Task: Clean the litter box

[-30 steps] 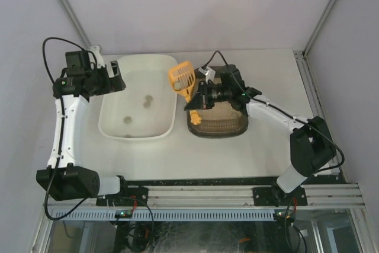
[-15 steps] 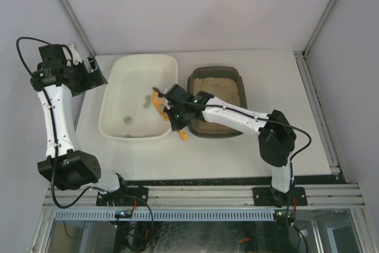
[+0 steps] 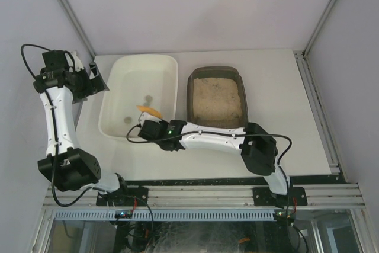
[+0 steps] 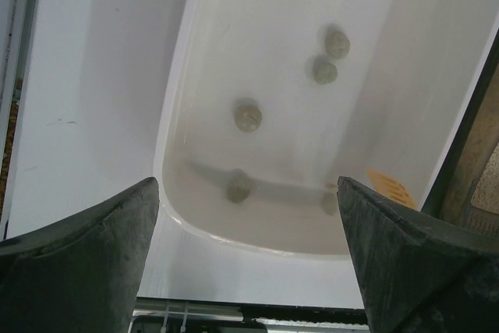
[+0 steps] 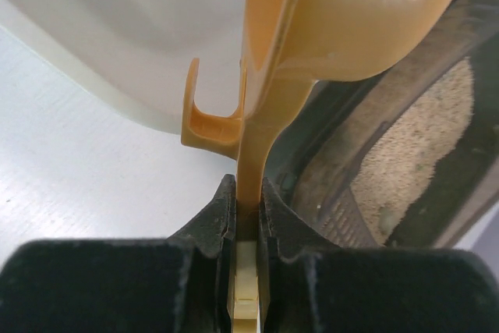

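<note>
The litter box (image 3: 216,96) is a dark tray of beige litter at the right of centre, and it shows too at the right of the right wrist view (image 5: 413,154). My right gripper (image 3: 151,122) hangs over the front rim of the white tub (image 3: 169,66), shut on the handle of an orange scoop (image 3: 149,111). The right wrist view has the gripper (image 5: 248,200) clamping the scoop (image 5: 343,21) edge-on, between tub and litter box. Several grey clumps (image 4: 248,117) lie in the tub. My left gripper (image 3: 96,82) is open and empty by the tub's left rim (image 4: 175,115).
The tub and the litter box stand side by side with a narrow gap between them. Bare white table (image 3: 278,81) lies to the right of the litter box and in front of both containers. The arm bases and a rail (image 3: 201,197) run along the near edge.
My right arm came down with the scoop to the tub's front rim. The left gripper drew back from over the tub's left edge.
</note>
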Available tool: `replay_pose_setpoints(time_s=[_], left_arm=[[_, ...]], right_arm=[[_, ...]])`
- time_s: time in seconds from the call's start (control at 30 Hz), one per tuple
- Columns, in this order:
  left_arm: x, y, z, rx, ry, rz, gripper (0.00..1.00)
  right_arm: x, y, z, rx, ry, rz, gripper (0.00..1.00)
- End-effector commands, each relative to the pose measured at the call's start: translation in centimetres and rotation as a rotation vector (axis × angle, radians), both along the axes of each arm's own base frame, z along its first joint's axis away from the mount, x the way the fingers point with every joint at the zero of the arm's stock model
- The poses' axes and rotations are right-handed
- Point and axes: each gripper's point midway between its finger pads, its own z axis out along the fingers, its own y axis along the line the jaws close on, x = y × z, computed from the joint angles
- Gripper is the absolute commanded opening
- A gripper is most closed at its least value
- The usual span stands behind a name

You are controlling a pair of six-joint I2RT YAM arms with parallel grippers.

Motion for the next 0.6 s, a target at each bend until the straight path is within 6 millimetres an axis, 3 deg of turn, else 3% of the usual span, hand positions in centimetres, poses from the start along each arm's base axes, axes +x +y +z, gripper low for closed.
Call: replay_pose_setpoints(time_s=[0.0, 0.13, 0.27, 0.43, 0.5, 0.57], left_arm=[[-0.1, 0.0, 1.6, 0.015, -0.075, 0.008, 1.0], [-0.1, -0.2, 1.8, 0.014, -0.091, 0.001, 1.0], [0.0, -0.9, 2.0, -0.006, -0.12, -0.019, 1.0], [0.7, -3.2, 2.5, 0.036, -0.167, -0.068, 1.0], [1.2, -5.1, 2.1, 0.062, -0.166, -0.095, 1.0], [2.0, -7.2, 1.8, 0.092, -0.157, -0.101, 1.0]], right_arm=[[2.2, -0.4, 3.0, -0.014, -0.155, -0.021, 0.0], [2.3, -0.5, 3.9, 0.036, -0.142, -0.03, 0.0], [2.6, -1.2, 5.6, 0.219, -0.024, -0.097, 0.0], [3.0, -3.4, 9.0, 0.651, 0.249, -0.203, 0.0], [3.4, -5.5, 9.7, 0.838, 0.384, -0.25, 0.0], [3.7, -7.5, 11.7, 1.008, 0.452, -0.274, 0.0]])
